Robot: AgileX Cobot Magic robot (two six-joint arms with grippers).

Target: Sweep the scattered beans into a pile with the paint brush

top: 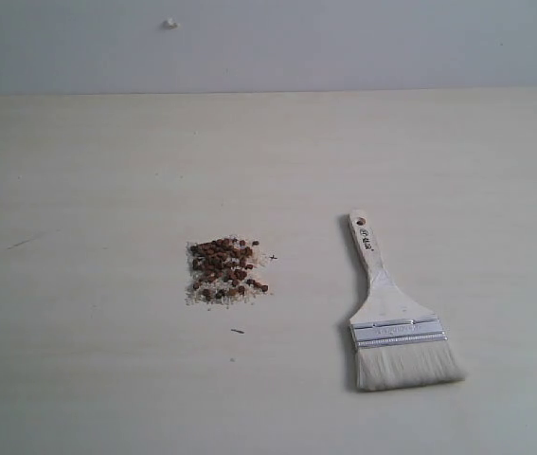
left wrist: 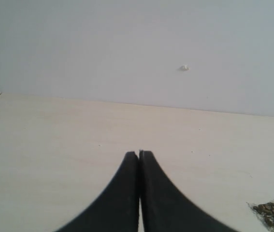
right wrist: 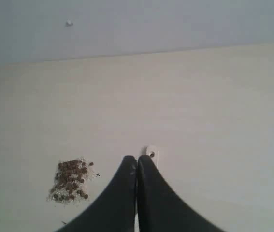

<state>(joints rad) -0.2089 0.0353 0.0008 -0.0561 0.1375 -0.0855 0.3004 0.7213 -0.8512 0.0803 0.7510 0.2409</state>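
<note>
Left tool (left wrist: 139, 153) clenched, fingers pressed flat together, gripping nothing, pointing across the bench (top: 98, 161) toward the wall (top: 344, 38). Right tool (right wrist: 137, 157) is the same, with the paint brush (top: 396, 318) handle end just beside its tips. Brush lies flat, untouched. Beans (top: 225, 268) sit with pale crumbs (top: 195, 293) in one dense pile (top: 223, 258), left of the brush and apart from it.

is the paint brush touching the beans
No, the paint brush lies apart from the beans, with bare table between them.
</note>
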